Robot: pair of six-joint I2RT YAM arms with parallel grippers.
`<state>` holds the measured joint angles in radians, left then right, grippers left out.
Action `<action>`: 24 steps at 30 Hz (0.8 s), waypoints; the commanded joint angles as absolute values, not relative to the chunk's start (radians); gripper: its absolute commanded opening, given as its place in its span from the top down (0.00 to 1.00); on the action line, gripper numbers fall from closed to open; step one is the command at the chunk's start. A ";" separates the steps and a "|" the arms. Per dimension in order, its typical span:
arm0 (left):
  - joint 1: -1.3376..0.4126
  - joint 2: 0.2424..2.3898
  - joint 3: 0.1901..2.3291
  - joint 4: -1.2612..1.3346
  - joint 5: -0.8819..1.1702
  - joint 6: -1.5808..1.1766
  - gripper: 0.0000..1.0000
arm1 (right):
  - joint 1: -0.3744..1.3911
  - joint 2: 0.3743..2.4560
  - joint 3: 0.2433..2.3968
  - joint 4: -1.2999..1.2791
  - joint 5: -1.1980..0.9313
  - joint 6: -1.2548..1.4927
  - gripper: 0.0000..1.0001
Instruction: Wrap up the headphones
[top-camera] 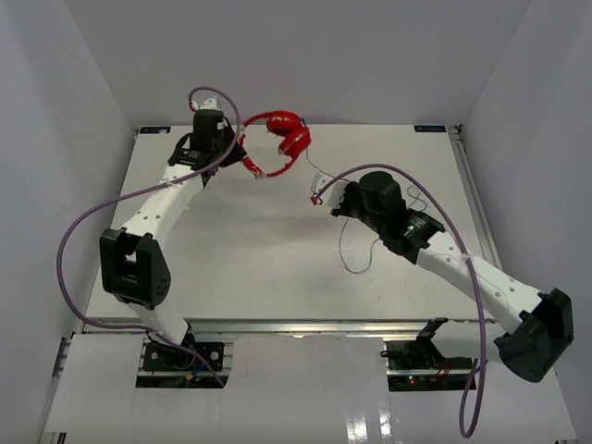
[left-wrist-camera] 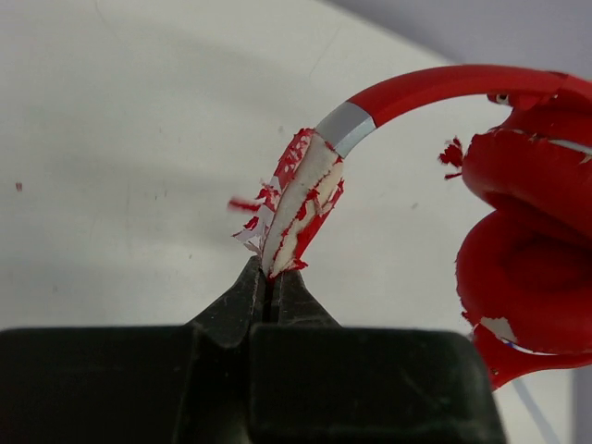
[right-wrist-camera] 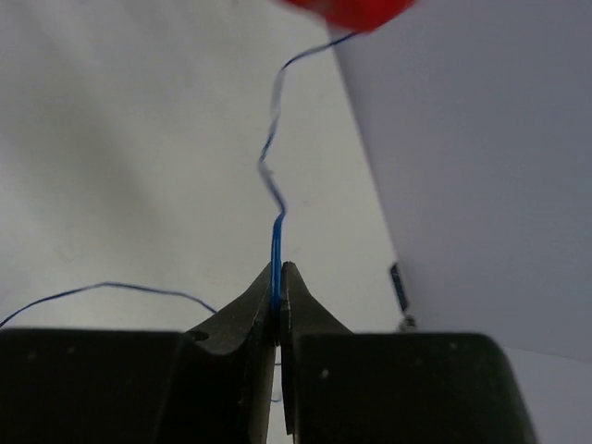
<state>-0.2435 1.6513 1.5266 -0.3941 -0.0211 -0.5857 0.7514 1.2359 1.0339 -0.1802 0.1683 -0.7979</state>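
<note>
The red headphones [top-camera: 287,137] hang at the back middle of the table, held off its surface. My left gripper [top-camera: 248,165] is shut on the worn red-and-white middle of the headband [left-wrist-camera: 301,203]; the red ear cups [left-wrist-camera: 527,240] fill the right of the left wrist view. The thin blue cable [top-camera: 356,250] runs from the ear cups down to my right gripper [top-camera: 319,196], then loops over the table. My right gripper [right-wrist-camera: 278,277] is shut on the cable [right-wrist-camera: 275,199], which rises from the jaws towards a red ear cup [right-wrist-camera: 351,11].
The white table [top-camera: 259,268] is walled in by white panels on the left, back and right. Thick purple robot cables [top-camera: 83,231] arc beside each arm. A loose stretch of cable [right-wrist-camera: 102,291] lies on the table right of my right gripper.
</note>
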 commanded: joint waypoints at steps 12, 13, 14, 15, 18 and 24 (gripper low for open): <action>-0.491 1.686 1.498 -0.425 0.033 -0.371 1.00 | 0.761 1.188 1.298 -0.549 -0.059 -1.047 0.92; -0.489 1.674 1.494 -0.421 0.014 -0.384 1.00 | 0.761 1.178 1.289 -0.569 -0.093 -1.055 0.92; -0.487 1.660 1.492 -0.417 -0.012 -0.395 1.00 | 0.761 1.165 1.280 -0.586 -0.119 -1.067 0.92; -0.481 1.653 1.496 -0.419 -0.021 -0.409 1.00 | 0.762 1.155 1.274 -0.605 -0.139 -1.072 0.92; -0.477 1.664 1.524 -0.436 -0.005 -0.404 1.00 | 0.757 1.145 1.264 -0.605 -0.107 -1.079 0.92; -0.479 1.633 1.487 -0.443 -0.006 -0.258 1.00 | 0.736 1.152 1.271 -0.502 0.057 -1.081 0.92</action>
<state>-0.4773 1.7377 1.4873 -0.4873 -0.0109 -0.3397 0.7519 1.1713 1.2602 -0.5697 -0.0355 -1.0550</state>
